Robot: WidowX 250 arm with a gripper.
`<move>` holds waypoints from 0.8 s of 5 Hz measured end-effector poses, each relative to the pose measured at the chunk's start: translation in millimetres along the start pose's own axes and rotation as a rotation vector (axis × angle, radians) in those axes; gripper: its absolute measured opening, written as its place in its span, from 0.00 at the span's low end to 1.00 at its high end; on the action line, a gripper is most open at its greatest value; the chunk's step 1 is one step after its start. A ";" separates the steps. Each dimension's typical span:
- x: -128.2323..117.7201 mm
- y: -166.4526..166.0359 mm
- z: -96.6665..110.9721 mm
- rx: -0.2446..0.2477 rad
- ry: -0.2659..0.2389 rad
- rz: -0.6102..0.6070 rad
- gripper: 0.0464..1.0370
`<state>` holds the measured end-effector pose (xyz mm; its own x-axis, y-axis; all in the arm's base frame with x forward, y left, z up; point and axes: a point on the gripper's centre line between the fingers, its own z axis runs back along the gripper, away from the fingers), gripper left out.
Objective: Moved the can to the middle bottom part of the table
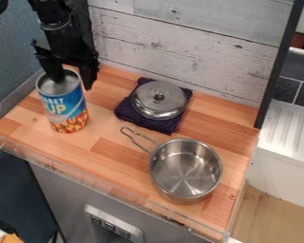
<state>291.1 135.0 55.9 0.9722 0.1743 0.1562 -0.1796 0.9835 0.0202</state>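
The can (pixel 66 107) stands upright on the left part of the tabletop (pixel 110 142), a tall cylinder with a smooth wrapper of blue, white, red and orange and a dull metal top ringed by a raised rim; the tabletop beneath it is made of wooden strips in honey and reddish tones, their grain running lengthwise. The black gripper (pixel 72 83) hangs over the can from the upper left, pointing down, its two fingers apart; one comes down in front of the can's metal top, the other hangs by its right side, though whether either touches is hard to tell from this angle.

To the right of the can, a round, domed metal lid (pixel 158 99) with a small knob lies on a dark purple cloth (pixel 129 110), soft and squarish; nearer the front sits a shiny steel saucepan (pixel 185 168), round and deep, its looped wire-like handle (pixel 139 141) angled back toward the upper left. Behind stands a panel (pixel 186 42) of whitewashed boards, knotted and streaked; a clear strip (pixel 85 176) edges the front, above a smooth grey face (pixel 59 190).
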 end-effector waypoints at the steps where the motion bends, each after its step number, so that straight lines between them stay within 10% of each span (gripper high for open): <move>1: -25.1 -15.4 3.4 -0.005 0.042 -0.012 0.96; 4: -30.3 -28.5 6.9 -0.018 0.037 -0.017 0.96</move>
<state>265.7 101.3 57.4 0.9800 0.1592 0.1197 -0.1610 0.9869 0.0050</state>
